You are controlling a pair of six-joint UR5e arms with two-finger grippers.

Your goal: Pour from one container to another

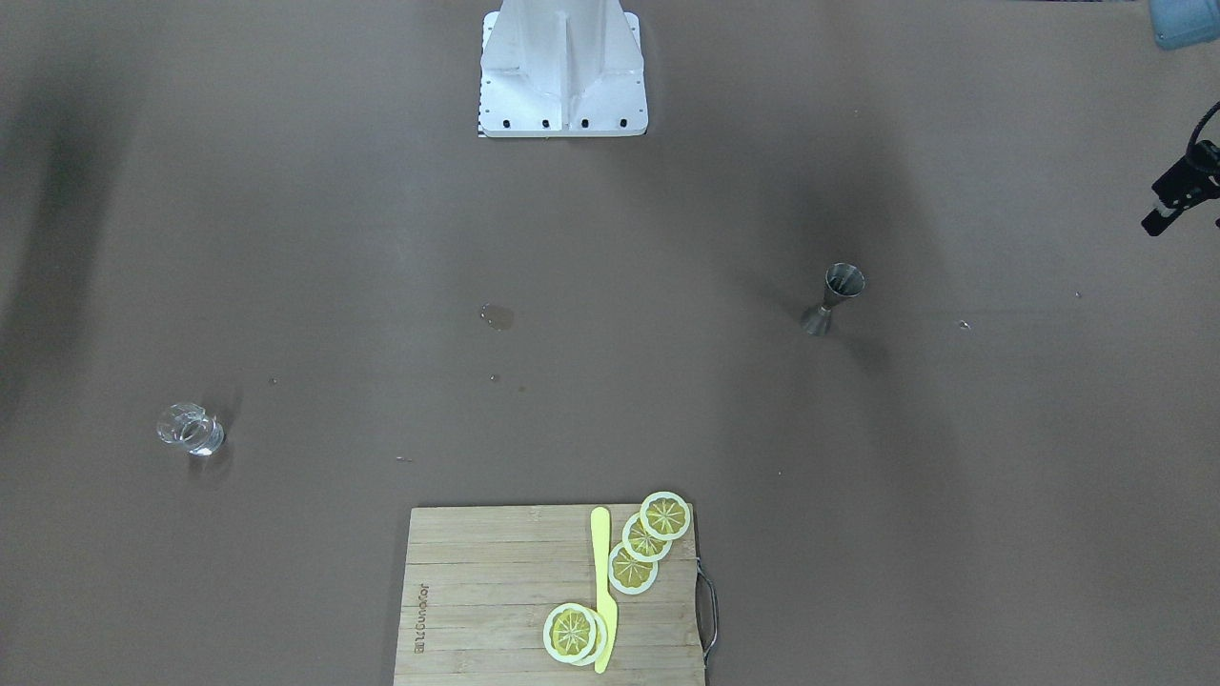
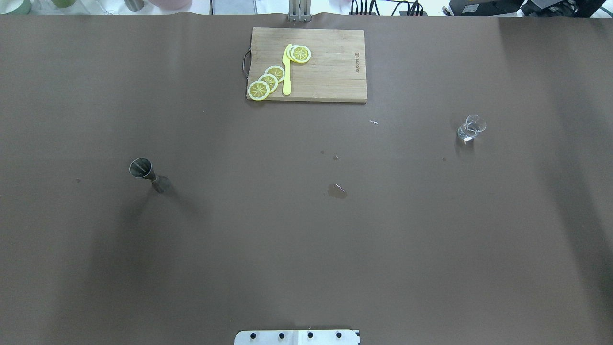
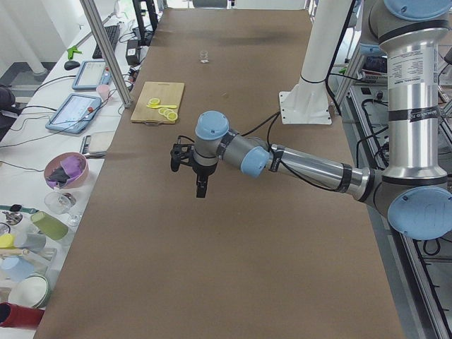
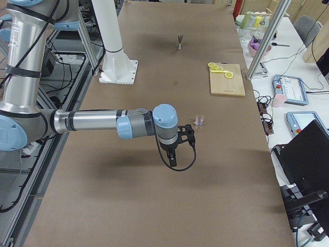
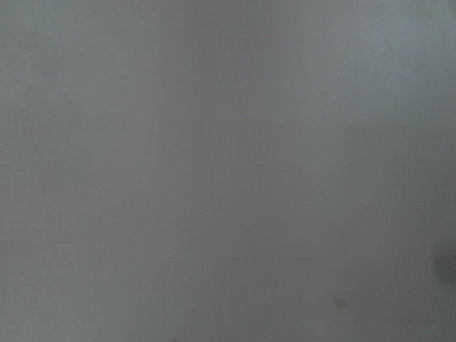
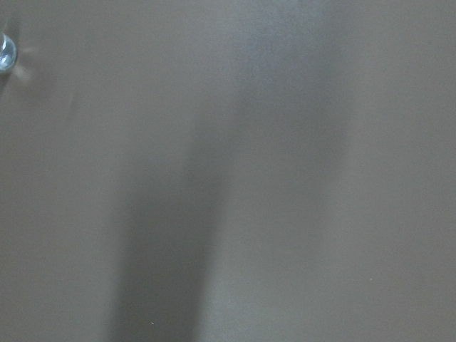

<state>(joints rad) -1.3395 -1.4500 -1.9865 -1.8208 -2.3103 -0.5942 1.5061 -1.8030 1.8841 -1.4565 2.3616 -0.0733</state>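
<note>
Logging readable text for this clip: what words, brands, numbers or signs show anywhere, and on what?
"Joyoung" (my best reading; small and sideways): brand mark burnt into the wooden cutting board, near one short edge.
Printed label on the left arm's upright link: too small to read.
Printed label on the right arm's upright link: too small to read.
Nothing else is legible.

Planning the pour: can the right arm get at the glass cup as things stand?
Probably yes: the glass cup stands alone, the right gripper hangs nearby, nothing between them.

Clear glass cup [image 2: 471, 128] upright on table, robot's right side. Steel hourglass jigger [image 2: 148, 174] upright, far across on left.
</note>
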